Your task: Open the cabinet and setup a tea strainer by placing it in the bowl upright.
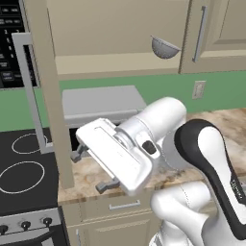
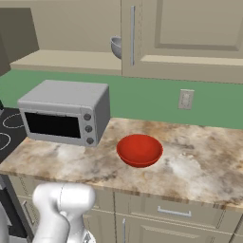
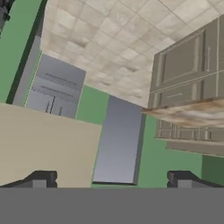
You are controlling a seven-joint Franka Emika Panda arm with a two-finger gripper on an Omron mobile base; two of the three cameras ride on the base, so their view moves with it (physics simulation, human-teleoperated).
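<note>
The cabinet stands open; its beige door [image 1: 48,72] is swung out edge-on at the left, with its silver bar handle [image 1: 26,86] beyond it. The tea strainer [image 1: 165,47], a small grey half-sphere, rests on the cabinet shelf [image 1: 115,63] at its right end. In the right base view the tea strainer [image 2: 116,46] is half hidden by the neighbouring door. The red bowl [image 2: 139,150] sits on the counter, right of the toaster oven. My gripper [image 1: 91,170] is open and holds nothing, low beside the door's bottom edge. One of its fingertips [image 3: 41,179] rises before the beige door panel [image 3: 43,144].
A grey toaster oven [image 2: 64,114] stands on the marble counter [image 2: 199,161] below the open shelf. A black stove [image 1: 24,178] lies to the left. The shut neighbouring cabinet door [image 2: 190,38] has a vertical handle [image 2: 132,35]. A wall outlet [image 2: 186,98] sits on the green backsplash.
</note>
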